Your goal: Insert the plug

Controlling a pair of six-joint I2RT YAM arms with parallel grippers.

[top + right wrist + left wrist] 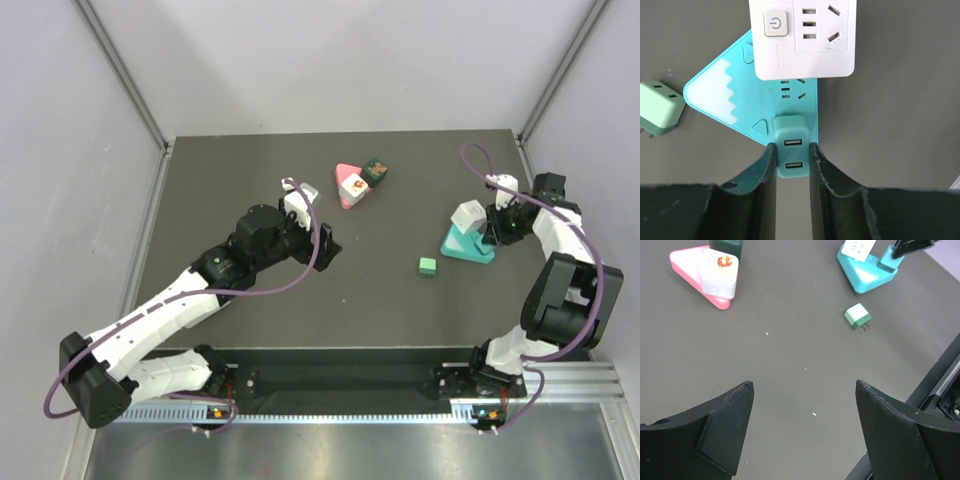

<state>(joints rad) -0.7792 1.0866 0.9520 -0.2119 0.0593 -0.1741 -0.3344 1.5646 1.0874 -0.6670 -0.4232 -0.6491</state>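
Note:
My right gripper [791, 147] is shut on a teal plug [791, 131] with two USB ports, one finger on each side. The plug stands at the near corner of a teal triangular power strip [740, 107]; its pins are hidden, so I cannot tell how deep it sits. A white adapter [805, 37] with a power button stands on the same strip. From above, the right gripper [492, 228] is at the strip's [462, 247] right side. My left gripper [804, 385] hangs open over bare table, holding nothing.
A light green plug [428, 266] lies loose on the table left of the teal strip. A pink triangular strip [350, 190] at the back carries a white plug [720, 272], with a dark green block [376, 171] beside it. Grey walls enclose the table.

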